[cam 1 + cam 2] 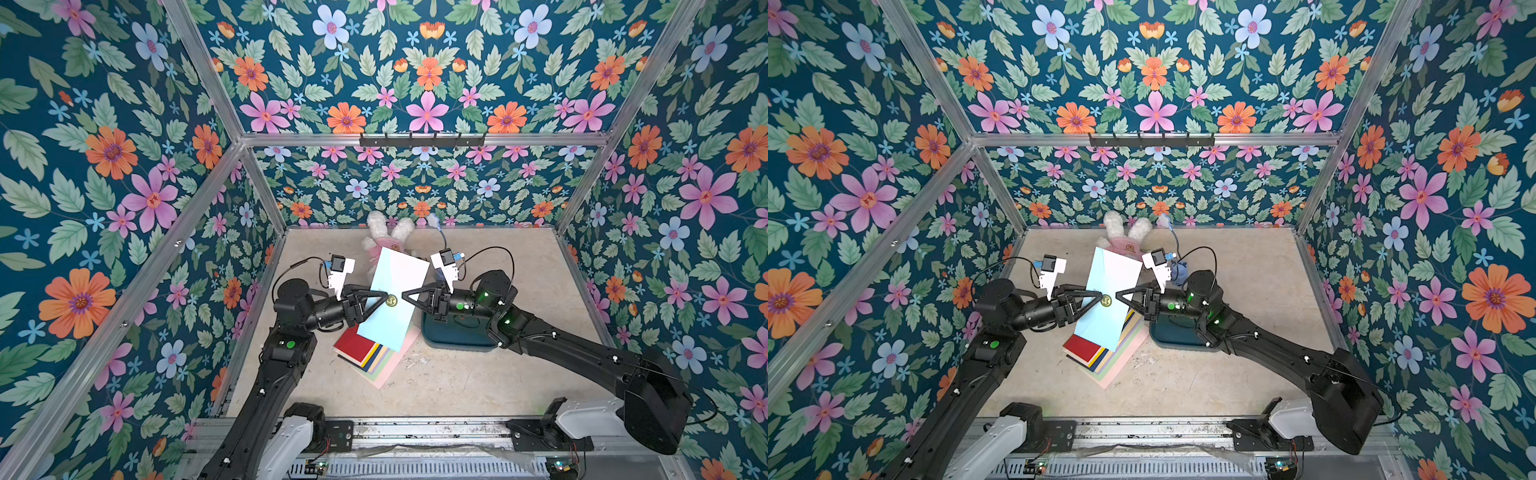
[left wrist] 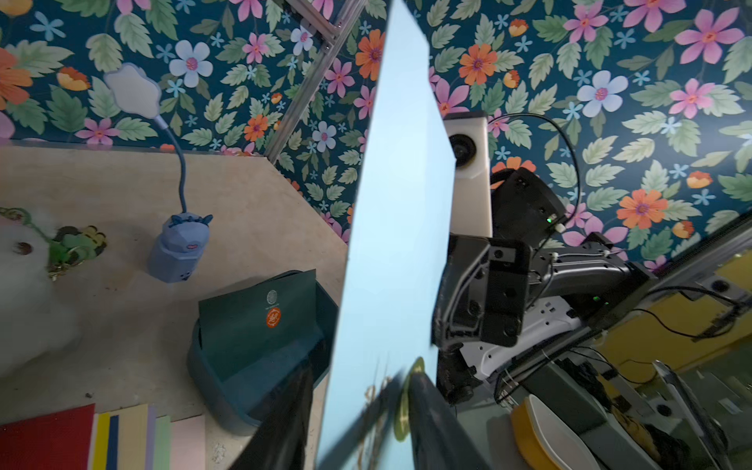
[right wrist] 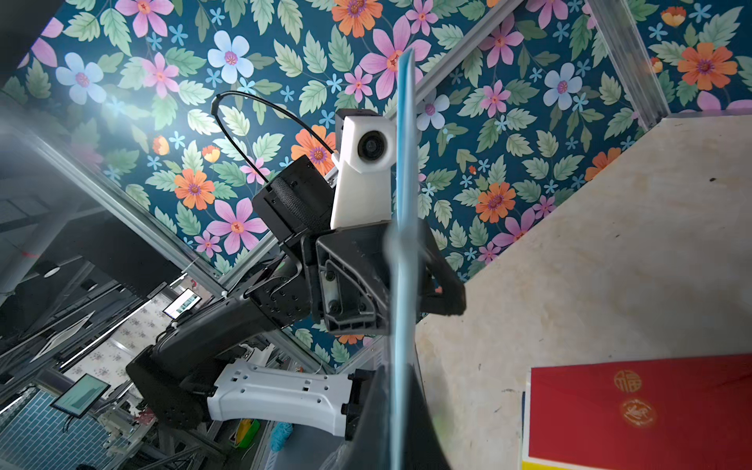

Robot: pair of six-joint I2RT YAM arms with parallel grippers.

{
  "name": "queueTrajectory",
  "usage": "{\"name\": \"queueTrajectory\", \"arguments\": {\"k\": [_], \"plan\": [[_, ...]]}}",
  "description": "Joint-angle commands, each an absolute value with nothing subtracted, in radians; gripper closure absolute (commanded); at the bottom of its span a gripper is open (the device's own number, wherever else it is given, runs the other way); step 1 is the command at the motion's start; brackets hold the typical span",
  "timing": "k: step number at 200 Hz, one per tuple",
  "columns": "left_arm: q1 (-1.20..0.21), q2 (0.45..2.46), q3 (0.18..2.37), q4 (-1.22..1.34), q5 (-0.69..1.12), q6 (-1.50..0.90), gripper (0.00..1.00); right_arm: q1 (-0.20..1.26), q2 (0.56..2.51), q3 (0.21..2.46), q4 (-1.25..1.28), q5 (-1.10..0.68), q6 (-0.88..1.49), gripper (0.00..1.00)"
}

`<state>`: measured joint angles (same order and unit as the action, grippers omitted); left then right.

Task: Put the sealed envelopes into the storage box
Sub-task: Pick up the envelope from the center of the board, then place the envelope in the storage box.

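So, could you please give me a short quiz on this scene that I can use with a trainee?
1. True or false: the box is empty.
2. Which colour tops the stack beside the box? A red, B yellow, C pink.
3. What is the right tool shut on?
Key: 1 false, a green envelope lies in it; 2 A; 3 the blue envelope, held in the air.
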<state>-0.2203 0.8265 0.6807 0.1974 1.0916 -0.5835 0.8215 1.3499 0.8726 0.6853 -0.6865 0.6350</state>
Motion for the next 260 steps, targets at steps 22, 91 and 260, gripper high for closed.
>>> {"name": "queueTrajectory", "arguments": {"k": [22, 91, 260], "plan": [[-0.22, 0.819, 0.689, 0.285, 1.198, -0.644, 0.74, 0.815, 1.364, 0.876, 0.775, -0.73, 0.647, 1.0], [-0.224, 0.893, 0.861, -0.155, 1.037, -0.274, 1.0, 0.667, 1.293, 0.861, 0.51, -0.64, 0.51, 0.53], [-0.857, 2.164, 2.149, -1.094, 0.535, 0.704, 1.0, -0.019, 1.089, 0.497, 0.234, -0.288, 0.466, 0.57]]}}
